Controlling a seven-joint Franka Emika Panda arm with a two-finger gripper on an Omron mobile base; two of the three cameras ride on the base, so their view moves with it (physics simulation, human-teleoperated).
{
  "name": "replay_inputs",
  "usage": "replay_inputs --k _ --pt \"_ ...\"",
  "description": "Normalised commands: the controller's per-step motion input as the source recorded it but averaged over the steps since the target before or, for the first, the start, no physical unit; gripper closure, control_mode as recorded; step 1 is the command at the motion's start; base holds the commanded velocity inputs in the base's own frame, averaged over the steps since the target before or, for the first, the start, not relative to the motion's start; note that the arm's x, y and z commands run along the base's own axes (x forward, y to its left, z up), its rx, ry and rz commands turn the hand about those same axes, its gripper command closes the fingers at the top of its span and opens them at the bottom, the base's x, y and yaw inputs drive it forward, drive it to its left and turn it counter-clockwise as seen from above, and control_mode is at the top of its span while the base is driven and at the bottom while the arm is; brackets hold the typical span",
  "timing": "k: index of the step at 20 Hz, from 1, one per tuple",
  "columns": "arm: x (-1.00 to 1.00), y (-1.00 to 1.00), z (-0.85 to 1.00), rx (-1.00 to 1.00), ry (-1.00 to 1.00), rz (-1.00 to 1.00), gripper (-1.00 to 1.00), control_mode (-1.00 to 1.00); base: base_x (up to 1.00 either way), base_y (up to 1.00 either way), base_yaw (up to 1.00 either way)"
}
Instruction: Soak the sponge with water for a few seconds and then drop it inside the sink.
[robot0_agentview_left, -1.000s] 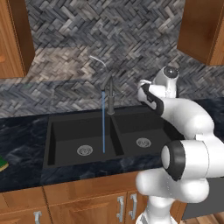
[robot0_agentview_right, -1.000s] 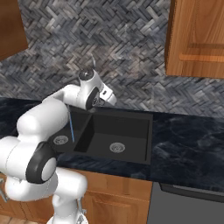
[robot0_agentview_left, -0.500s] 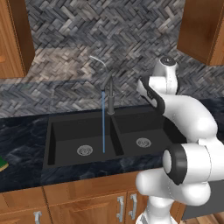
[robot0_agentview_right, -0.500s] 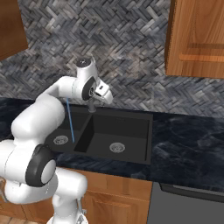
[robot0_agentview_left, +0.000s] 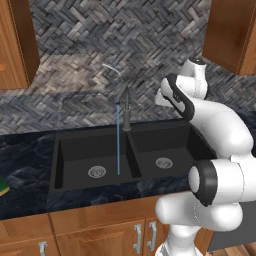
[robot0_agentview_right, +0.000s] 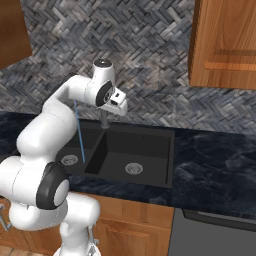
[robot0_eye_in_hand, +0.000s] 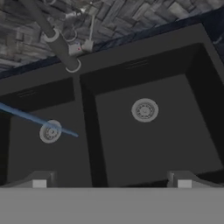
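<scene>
The black double-basin sink (robot0_agentview_left: 75, 150) (robot0_agentview_right: 165, 155) (robot0_eye_in_hand: 85, 127) is set in the dark countertop. A thin blue stream of water (robot0_agentview_left: 118, 142) (robot0_agentview_right: 79, 135) (robot0_eye_in_hand: 37, 119) falls from the faucet (robot0_agentview_left: 126, 112) (robot0_eye_in_hand: 56, 40) into the left basin. The sponge (robot0_agentview_left: 2, 189) lies on the counter at the far left edge, green side showing. My gripper (robot0_agentview_left: 162, 97) (robot0_agentview_right: 121, 107) (robot0_eye_in_hand: 111, 183) hangs open and empty above the right basin, right of the faucet, far from the sponge.
Wooden wall cabinets (robot0_agentview_left: 232, 35) (robot0_agentview_right: 225, 45) hang above at both sides. A herringbone tile wall (robot0_agentview_left: 90, 55) backs the sink. Dark marbled counter (robot0_agentview_right: 215, 160) stretches to the right, and each basin has a round silver drain (robot0_eye_in_hand: 145, 110).
The arm has lifted, carrying the open hand a little higher above the right basin. The water keeps running.
</scene>
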Motion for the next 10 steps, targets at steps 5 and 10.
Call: replay_inputs --k 5,10 --pt "-0.12 0.59 -0.03 0.00 -0.04 0.04 -1.00 -1.00 0.00 0.00 0.00" --pt "-0.06 0.79 -0.09 0.00 -0.04 0.05 -1.00 -1.00 0.00 0.00 0.00"
